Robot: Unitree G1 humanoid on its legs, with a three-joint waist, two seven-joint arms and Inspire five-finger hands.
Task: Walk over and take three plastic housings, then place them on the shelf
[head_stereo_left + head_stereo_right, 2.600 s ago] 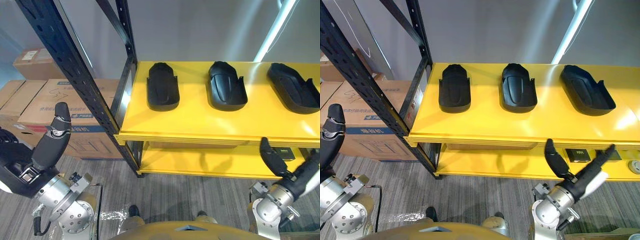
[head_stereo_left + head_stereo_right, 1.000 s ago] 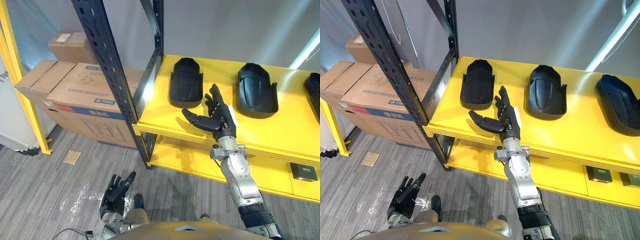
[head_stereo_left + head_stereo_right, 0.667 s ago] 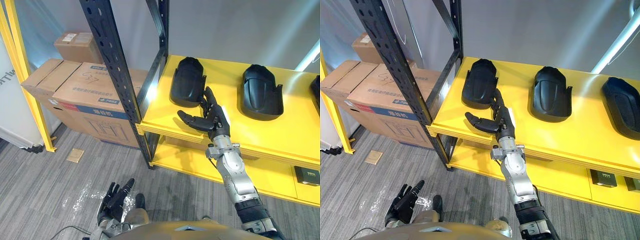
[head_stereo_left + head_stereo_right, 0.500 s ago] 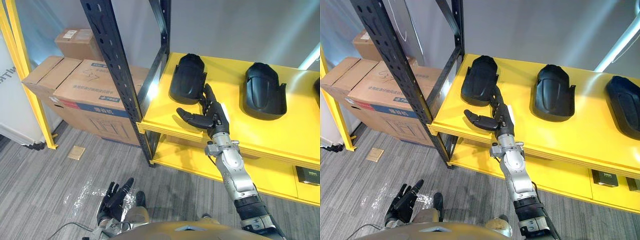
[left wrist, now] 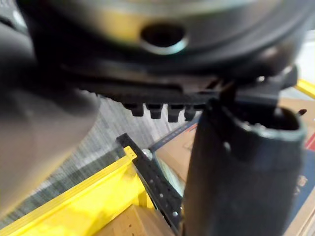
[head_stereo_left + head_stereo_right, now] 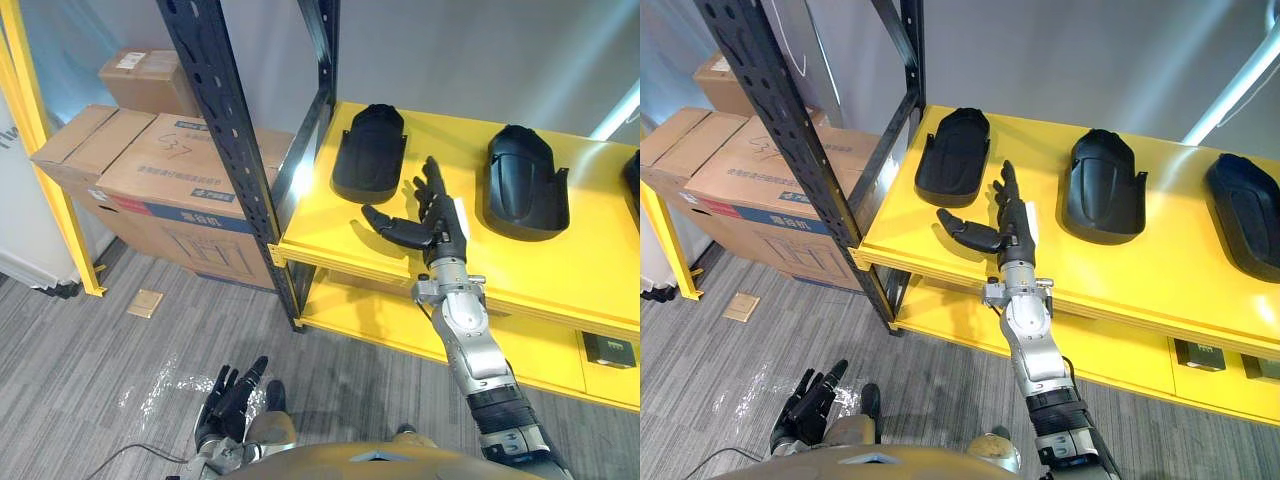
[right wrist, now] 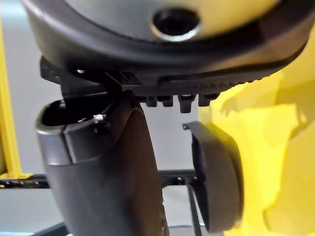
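Observation:
Three black plastic housings lie in a row on the yellow shelf (image 6: 340, 250): a left housing (image 6: 368, 153), a middle housing (image 6: 526, 181) and a third housing (image 6: 1246, 215) at the right edge. My right hand (image 6: 432, 216) is raised over the shelf between the left and middle housings, open, fingers straight, thumb spread toward the left housing, holding nothing. The right wrist view has the left housing (image 7: 216, 182) just past the thumb. My left hand (image 6: 232, 390) hangs low above the floor, open and holding nothing.
A black steel upright (image 6: 222, 130) of the rack stands at the shelf's left end. Cardboard boxes (image 6: 170, 190) are stacked left of it, beside a yellow post (image 6: 45, 140). A lower yellow shelf (image 6: 1140, 350) holds a small dark box (image 6: 1198, 353). Grey floor lies below.
My right hand moved in from the right to above the shelf, reached close to the left housing, then drew slightly right. The left arm dropped to the floor side. The camera shifted.

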